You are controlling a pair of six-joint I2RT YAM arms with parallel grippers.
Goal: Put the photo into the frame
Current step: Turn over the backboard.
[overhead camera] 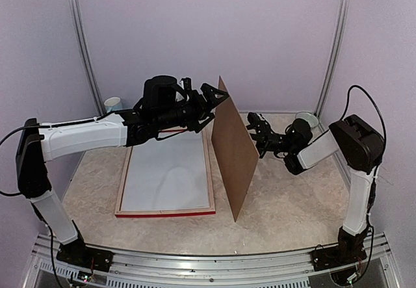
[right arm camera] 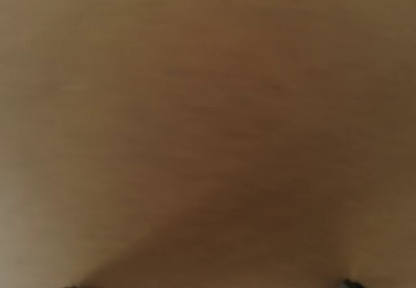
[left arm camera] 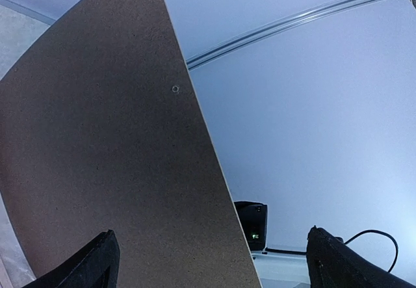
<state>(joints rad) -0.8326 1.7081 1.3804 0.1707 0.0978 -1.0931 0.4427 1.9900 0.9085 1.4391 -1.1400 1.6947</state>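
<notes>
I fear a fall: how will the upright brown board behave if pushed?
The brown board stands on one thin edge, so it would likely tip over easily. Its face looks flat, unbent, so probably stiff. Being thin, it seems light for its size.

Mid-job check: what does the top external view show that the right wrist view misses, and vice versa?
Only top external: the red-faced, pale-wood rectangular picture frame lying flat, and the left tool and right tool flanking the plain brown backing board, which stands on edge. Only right wrist: nothing extra, just a blurred close-up. Shared: that board's brown surface.
</notes>
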